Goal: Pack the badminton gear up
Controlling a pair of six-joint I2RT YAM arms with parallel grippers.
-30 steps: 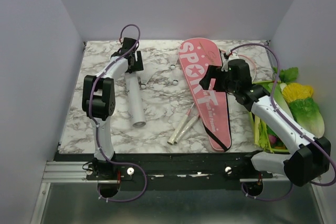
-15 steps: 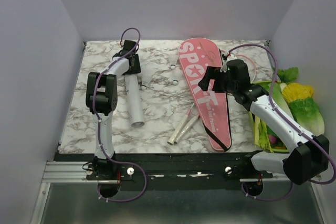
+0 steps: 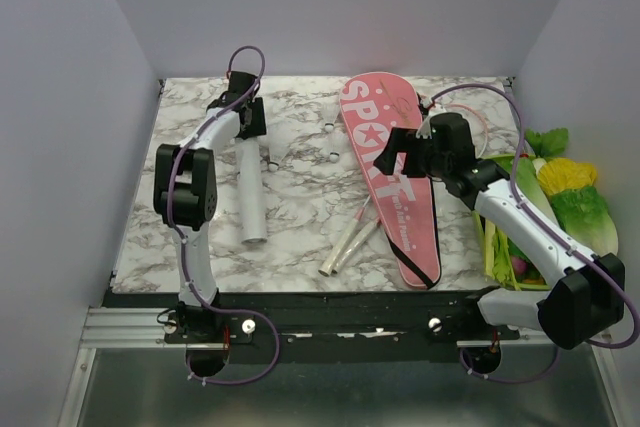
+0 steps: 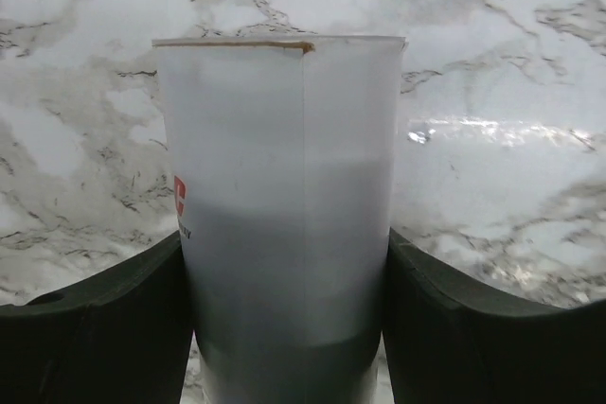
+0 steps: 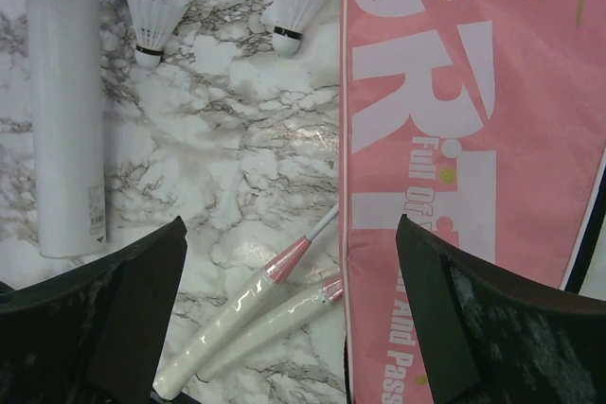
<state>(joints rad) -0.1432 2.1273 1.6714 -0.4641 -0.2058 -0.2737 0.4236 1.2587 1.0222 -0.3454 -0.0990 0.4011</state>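
My left gripper has just clamped the far end of the white tube, lying toward the worktop's left edge, so I may carry it to the pink bag, where my right gripper hovers open.

marble table: white tube lies at 9 o'clock, pink bag at 3 o'clock, 2 rackets at 5 o'clock, 3 shuttlecocks near the middle.
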